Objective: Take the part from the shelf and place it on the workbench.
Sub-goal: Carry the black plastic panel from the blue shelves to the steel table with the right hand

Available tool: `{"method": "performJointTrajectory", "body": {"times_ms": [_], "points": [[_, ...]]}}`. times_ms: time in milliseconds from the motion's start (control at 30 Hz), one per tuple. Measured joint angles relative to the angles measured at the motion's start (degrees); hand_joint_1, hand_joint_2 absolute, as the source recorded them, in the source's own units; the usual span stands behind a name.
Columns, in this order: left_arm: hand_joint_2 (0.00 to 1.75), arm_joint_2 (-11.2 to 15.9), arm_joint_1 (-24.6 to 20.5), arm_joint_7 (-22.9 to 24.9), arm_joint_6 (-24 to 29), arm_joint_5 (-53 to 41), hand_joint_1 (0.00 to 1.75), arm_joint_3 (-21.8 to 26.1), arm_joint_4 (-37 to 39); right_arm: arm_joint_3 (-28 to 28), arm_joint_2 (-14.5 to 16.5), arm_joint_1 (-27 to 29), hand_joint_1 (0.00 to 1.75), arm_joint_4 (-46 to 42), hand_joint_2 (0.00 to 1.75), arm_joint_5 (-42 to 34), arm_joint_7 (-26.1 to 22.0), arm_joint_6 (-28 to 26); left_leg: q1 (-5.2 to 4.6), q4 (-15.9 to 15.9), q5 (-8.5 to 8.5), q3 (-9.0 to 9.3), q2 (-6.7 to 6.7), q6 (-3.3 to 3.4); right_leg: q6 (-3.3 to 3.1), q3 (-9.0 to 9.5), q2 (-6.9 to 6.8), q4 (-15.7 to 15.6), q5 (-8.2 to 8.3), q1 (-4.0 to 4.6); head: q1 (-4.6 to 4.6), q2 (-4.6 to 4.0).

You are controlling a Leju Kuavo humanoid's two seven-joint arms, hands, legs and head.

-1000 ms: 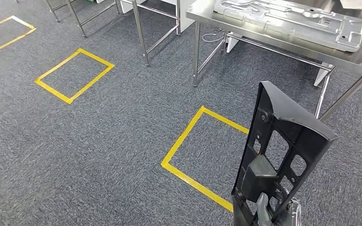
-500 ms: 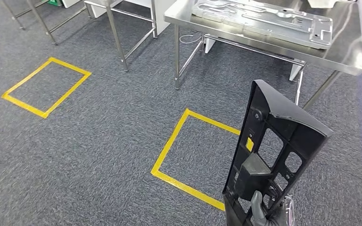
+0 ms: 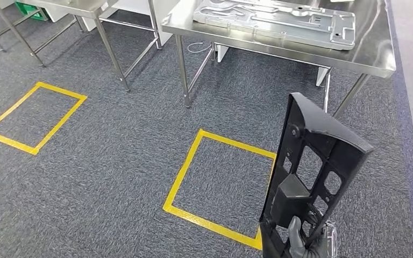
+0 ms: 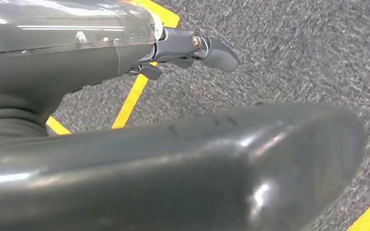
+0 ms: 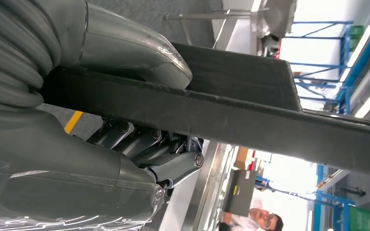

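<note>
Head view | right hand grips black part upright at its lower end | left hand empty, fingers apart

Colours and patterns around the held black part

The part is matte black throughout, gripped at its lower end by the grey right hand, whose darker fingers are seen beneath it. The carpet below the hand is mottled dark grey with a fine fleck, marked with yellow tape squares. Ahead of the hand, the workbench is shiny silver steel, and a pale silver-grey metal panel lies on it. The left hand is dark grey.
</note>
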Motion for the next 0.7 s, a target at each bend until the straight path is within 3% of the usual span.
{"method": "performJointTrajectory", "body": {"times_ms": [33,100,167,267,333,367,467,500,533,600,633,700], "points": [[0.0,0.0,0.1,0.0,0.0,0.0,0.0,0.0,0.0,0.0,0.0,0.0,1.75,0.0,1.75,0.5,0.2,-0.2,-0.01,-1.4,1.44,-0.27,0.0,0.13,0.06,0.64,0.28,0.0,-0.43,0.03,0.0,0.0],[0.0,0.1,0.2,0.1,0.0,-0.1,0.0,0.0,0.0,0.0,0.0,-0.2,1.75,0.0,1.75,1.7,0.7,-0.6,-0.18,-8.6,7.16,1.12,-0.05,0.82,0.29,2.02,0.64,0.0,-1.39,0.07,0.01,0.0],[0.0,0.2,0.2,0.2,0.0,-0.2,0.0,0.0,0.0,0.0,0.0,-0.5,1.75,0.0,1.75,2.8,1.2,-0.9,-0.57,-14.0,10.41,2.25,-0.13,1.61,0.76,2.71,0.86,-0.1,-2.11,0.14,-0.02,0.0],[0.0,0.3,0.2,0.3,-0.2,-0.4,0.0,0.0,0.0,0.0,0.0,-1.1,1.75,-0.1,1.75,4.2,2.3,-1.1,-0.7,-15.6,10.67,2.84,-0.22,2.5,1.8,2.93,0.97,0.3,-2.3,0.17,-0.09,0.0],[0.0,0.3,0.2,0.4,-0.5,-0.5,0.0,0.0,0.0,0.0,-0.1,-1.8,1.75,-0.2,1.75,4.9,2.9,-1.1,-0.41,-16.3,10.64,3.95,-0.23,3.09,2.38,2.23,0.71,2.3,-2.79,0.11,-0.06,0.0],[0.0,0.3,0.1,0.3,-0.7,-0.5,0.0,0.0,0.0,0.0,-0.2,-2.2,1.75,-0.2,1.75,5.1,3.1,-1.1,-0.28,-16.6,10.56,4.54,-0.23,3.31,2.67,0.84,0.57,4.8,-3.6,0.01,-0.07,0.0],[0.0,0.4,0.0,0.3,-1.0,-0.5,0.0,0.0,0.0,0.0,-0.3,-2.9,1.75,0.1,1.75,5.4,3.6,-1.0,-0.27,-16.7,9.69,5.47,-0.24,3.56,3.41,-5.72,0.33,14.1,-7.03,-0.38,-0.05,0.0],[0.0,0.4,0.0,0.4,-1.0,-0.5,0.0,0.0,0.0,0.0,-0.3,-3.0,1.75,0.4,1.75,5.5,3.7,-1.0,-0.24,-16.7,9.29,5.92,-0.28,3.47,3.54,-7.09,0.27,15.1,-7.04,-0.5,-0.04,0.0],[0.0,0.3,0.0,0.4,-1.0,-0.5,0.0,0.0,0.0,0.0,-0.3,-3.1,1.75,0.6,1.75,5.6,3.9,-1.0,-0.2,-16.7,8.83,6.49,-0.31,3.33,3.6,-7.47,0.19,14.1,-5.85,-0.61,-0.04,0.0],[0.0,0.3,0.1,0.6,-1.0,-0.5,0.0,0.0,0.0,0.0,-0.3,-3.4,1.75,1.0,1.75,5.8,4.1,-1.0,-0.06,-16.7,7.8,7.8,-0.34,2.89,3.65,-5.71,-0.07,7.4,-0.74,-0.79,-0.04,0.0],[0.0,0.3,0.0,0.7,-1.0,-0.5,0.0,0.0,0.0,0.0,-0.3,-3.6,1.75,1.3,1.75,5.9,4.1,-1.0,-0.04,-16.7,7.31,8.39,-0.34,2.59,3.56,-4.81,-0.25,4.2,0.85,-0.71,-0.04,0.0],[0.0,0.3,-0.2,1.0,-0.8,-0.4,0.0,0.0,0.0,0.1,-0.3,-4.0,1.75,1.7,1.75,6.4,4.4,-0.9,-0.1,-16.7,6.61,9.06,-0.28,1.84,2.88,-4.03,-0.52,1.2,2.03,-0.37,-0.03,0.0]]}}
